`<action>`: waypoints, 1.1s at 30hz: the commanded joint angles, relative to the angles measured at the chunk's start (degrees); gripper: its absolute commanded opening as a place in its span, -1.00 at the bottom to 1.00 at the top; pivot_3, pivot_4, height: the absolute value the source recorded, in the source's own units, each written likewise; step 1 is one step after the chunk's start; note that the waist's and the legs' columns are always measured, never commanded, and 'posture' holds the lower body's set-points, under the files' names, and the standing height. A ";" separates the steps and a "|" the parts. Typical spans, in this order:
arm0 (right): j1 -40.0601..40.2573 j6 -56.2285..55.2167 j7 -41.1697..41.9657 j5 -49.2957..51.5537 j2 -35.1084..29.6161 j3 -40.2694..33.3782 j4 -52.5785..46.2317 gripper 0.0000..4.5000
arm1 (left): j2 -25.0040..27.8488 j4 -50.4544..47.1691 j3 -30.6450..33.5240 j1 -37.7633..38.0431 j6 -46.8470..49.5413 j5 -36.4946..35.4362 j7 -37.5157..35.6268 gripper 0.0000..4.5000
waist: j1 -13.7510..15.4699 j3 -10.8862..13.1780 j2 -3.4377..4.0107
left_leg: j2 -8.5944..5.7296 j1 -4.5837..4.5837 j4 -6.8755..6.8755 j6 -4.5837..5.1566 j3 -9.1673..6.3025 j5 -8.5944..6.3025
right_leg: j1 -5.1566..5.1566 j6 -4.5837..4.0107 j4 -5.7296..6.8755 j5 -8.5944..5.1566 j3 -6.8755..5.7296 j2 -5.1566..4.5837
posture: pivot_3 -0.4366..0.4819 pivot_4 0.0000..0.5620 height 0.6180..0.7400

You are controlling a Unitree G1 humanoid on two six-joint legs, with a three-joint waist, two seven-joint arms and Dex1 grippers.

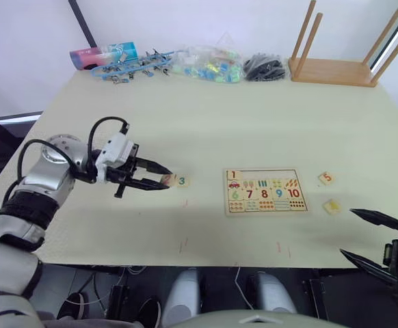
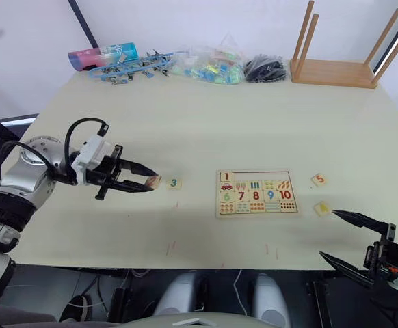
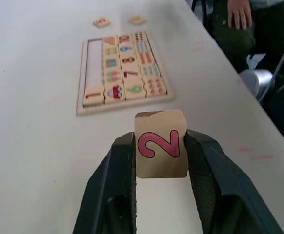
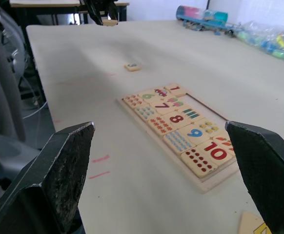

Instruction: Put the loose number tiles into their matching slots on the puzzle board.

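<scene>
My left gripper [image 1: 165,177] is shut on the tile with the 2 [image 3: 160,145], held well above the table to the left of the puzzle board [image 1: 264,208]. The green 3 tile [image 1: 182,181] lies just beyond the fingertips. On the board, the 1 tile [image 1: 234,175] sits in the leftmost of the upper-row slots [image 3: 91,63]; the rest of that row is an empty recess. The red 5 tile [image 1: 326,178] and a yellow-printed tile [image 1: 332,206] lie to the right of the board. My right gripper [image 1: 348,232] is open by the table's front right corner, holding nothing.
An upturned wooden stool [image 1: 342,68] stands at the back right. Along the far edge lie a pink-and-blue tube [image 1: 103,55], blue clips [image 1: 134,67], a bag of coloured pieces [image 1: 209,66] and a black pile [image 1: 264,67]. A person's hand [image 3: 239,14] rests beyond the table edge.
</scene>
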 commanded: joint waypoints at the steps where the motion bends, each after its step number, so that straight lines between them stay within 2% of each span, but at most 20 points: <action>1: 1.18 -0.55 -2.14 1.26 1.19 -2.50 -2.50 1.00 | -3.37 -3.33 4.36 -0.39 5.19 5.67 3.53 -0.57 | 0.05 0.00 0.00 | 0.00 0.00 0.00 0.00 -0.01 0.00 | 0.00 0.00 0.00 0.00 -0.01 0.01 | -0.05 -0.47 0.95; 7: 2.23 -1.10 -5.84 0.74 3.23 -3.29 -4.44 1.00 | -12.01 -3.32 6.68 -5.14 11.26 13.90 7.67 -0.57 | 0.02 0.02 -0.04 | -0.04 -0.01 0.03 -0.01 0.01 0.00 | 0.01 0.01 -0.01 0.00 0.01 0.05 | -0.05 -0.47 0.95; 11: 4.49 -1.67 -6.96 0.36 4.74 -2.99 -6.42 1.00 | -16.67 -4.58 7.08 -7.79 17.01 16.21 8.41 -0.57 | -0.03 0.03 -0.05 | -0.05 -0.02 0.04 -0.01 -0.01 0.01 | 0.01 0.01 -0.01 0.01 0.01 0.06 | -0.05 -0.47 0.95; 14: 6.01 -2.24 -7.97 -0.02 5.87 -2.54 -8.13 1.00 | -20.72 -5.71 6.42 -10.19 21.84 19.53 12.48 -0.57 | -0.03 0.04 -0.06 | -0.05 -0.02 0.04 -0.01 -0.01 0.01 | 0.01 0.02 -0.01 0.01 0.01 0.07 | -0.05 -0.47 0.95; 20: 7.67 -2.89 -9.79 -0.60 6.86 -2.40 -10.16 1.00 | -26.17 -7.80 4.92 -11.85 28.09 25.06 15.52 -0.57 | -0.07 0.05 -0.08 | -0.05 -0.02 0.09 -0.01 0.00 0.00 | 0.02 0.06 -0.01 0.03 0.07 0.08 | -0.05 -0.47 0.95; 27: 7.95 -2.93 -11.32 -0.87 7.05 -2.15 -11.36 1.00 | -32.50 -7.75 1.74 -12.99 29.75 32.42 18.35 -0.57 | -0.05 0.05 -0.09 | -0.06 -0.03 0.09 -0.01 0.00 0.00 | 0.02 0.06 -0.01 0.03 0.09 0.08 | -0.05 -0.47 0.95; 33: 7.87 -2.82 -12.16 -1.02 7.13 -1.78 -11.95 1.00 | -35.52 -5.76 0.38 -14.01 29.02 37.53 20.11 -0.57 | -0.03 0.05 -0.09 | -0.08 -0.04 0.10 0.00 0.00 0.00 | 0.02 0.06 -0.02 0.03 0.12 0.10 | -0.05 -0.47 0.95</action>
